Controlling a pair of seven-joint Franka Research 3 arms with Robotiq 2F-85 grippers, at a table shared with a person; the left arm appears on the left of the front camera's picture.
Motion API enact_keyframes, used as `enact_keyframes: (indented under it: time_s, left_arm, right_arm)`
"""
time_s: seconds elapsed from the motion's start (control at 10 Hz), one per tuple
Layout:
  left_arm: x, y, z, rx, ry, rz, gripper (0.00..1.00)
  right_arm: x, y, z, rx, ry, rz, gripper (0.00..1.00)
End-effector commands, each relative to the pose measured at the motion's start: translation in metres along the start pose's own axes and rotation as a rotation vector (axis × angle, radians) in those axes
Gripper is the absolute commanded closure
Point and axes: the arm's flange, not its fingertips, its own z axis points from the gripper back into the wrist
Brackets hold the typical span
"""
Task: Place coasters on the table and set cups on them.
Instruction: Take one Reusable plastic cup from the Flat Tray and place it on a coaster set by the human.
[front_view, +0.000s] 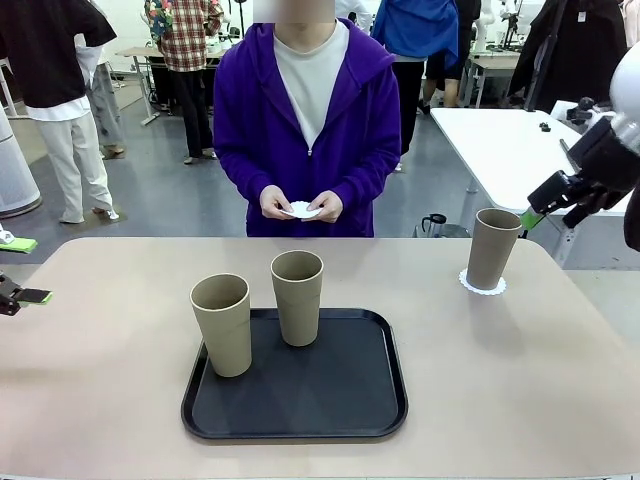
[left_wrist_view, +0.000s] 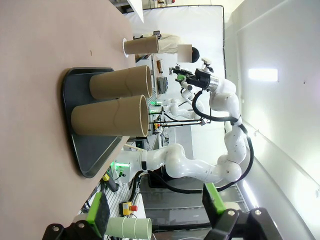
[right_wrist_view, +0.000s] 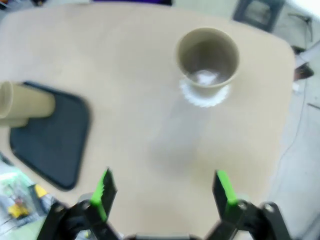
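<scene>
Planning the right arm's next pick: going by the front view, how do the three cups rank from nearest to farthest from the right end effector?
1. Right-hand cup, standing on a coaster at the table's right side, close beside the right end effector.
2. Rear cup, mid-table on the black tray.
3. Front cup, at the tray's left edge, farthest away.

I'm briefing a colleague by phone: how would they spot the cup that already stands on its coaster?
On the beige table, look away from the black tray toward the far corner on the robot's right. One tan cup stands there alone. Unlike the two cups on the tray, it sits on a white lacy coaster.
</scene>
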Motion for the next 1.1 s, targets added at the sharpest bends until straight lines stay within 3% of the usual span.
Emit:
enact_keyframes:
  time_s: [0.0, 0.1, 0.3, 0.5, 0.7, 1.0]
  left_arm:
    - [-0.001, -0.002, 0.001, -0.013, -0.003, -0.012, 0.0]
    - [-0.001, -0.002, 0.001, -0.013, -0.003, -0.012, 0.0]
    - [-0.001, -0.002, 0.001, -0.013, -0.003, -0.012, 0.0]
    - [-0.001, -0.002, 0.001, -0.013, -0.003, -0.012, 0.0]
    - [-0.001, -0.002, 0.001, -0.013, -0.003, -0.012, 0.0]
    - [-0.001, -0.002, 0.001, -0.013, -0.003, -0.012, 0.0]
  right_arm:
    - [-0.017, -0.057, 0.022, 0.45, 0.111, -0.19, 0.0]
    - [-0.028, -0.078, 0.032, 0.644, 0.131, -0.247, 0.0]
    - [-0.068, -0.121, 0.035, 0.882, 0.059, -0.227, 0.0]
    - [-0.112, -0.143, 0.005, 1.034, -0.058, -0.222, 0.0]
    - [-0.156, -0.152, -0.035, 1.078, -0.201, -0.358, 0.0]
    - [-0.204, -0.151, -0.065, 1.054, -0.32, -0.558, 0.0]
